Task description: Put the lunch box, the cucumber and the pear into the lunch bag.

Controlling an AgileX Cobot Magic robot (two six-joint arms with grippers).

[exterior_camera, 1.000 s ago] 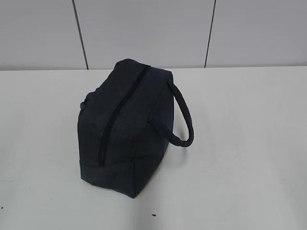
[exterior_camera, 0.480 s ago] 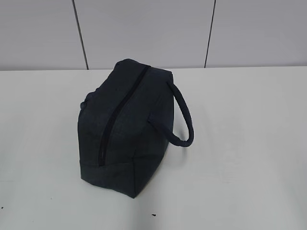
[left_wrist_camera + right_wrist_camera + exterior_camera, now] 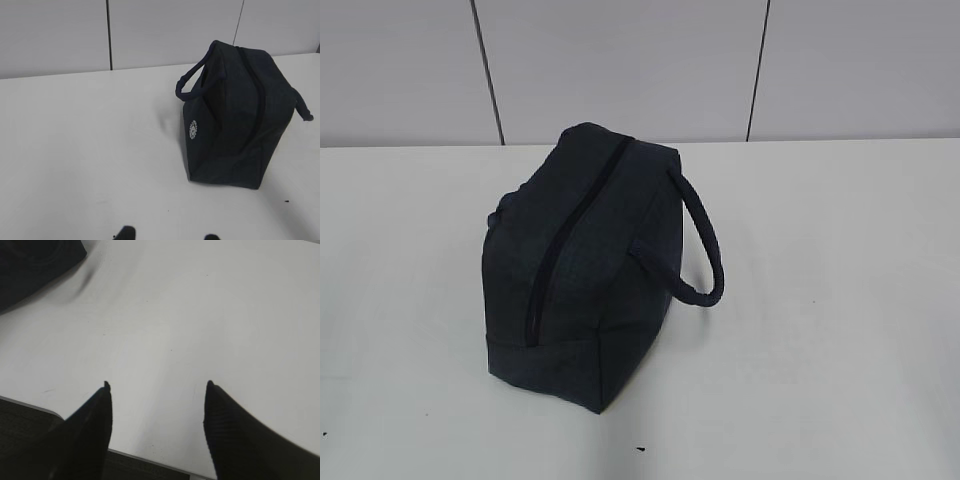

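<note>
The lunch bag [image 3: 582, 265] stands alone on the white table [image 3: 820, 300], its top zipper [image 3: 570, 230] closed and one loop handle [image 3: 698, 245] drooping to its right. The right gripper [image 3: 157, 386] hangs over the table's near edge with jaws spread and empty, the bag off to its upper left. Only the tips of the left gripper [image 3: 167, 235] show, apart with nothing between them, the bag well ahead of them.
</note>
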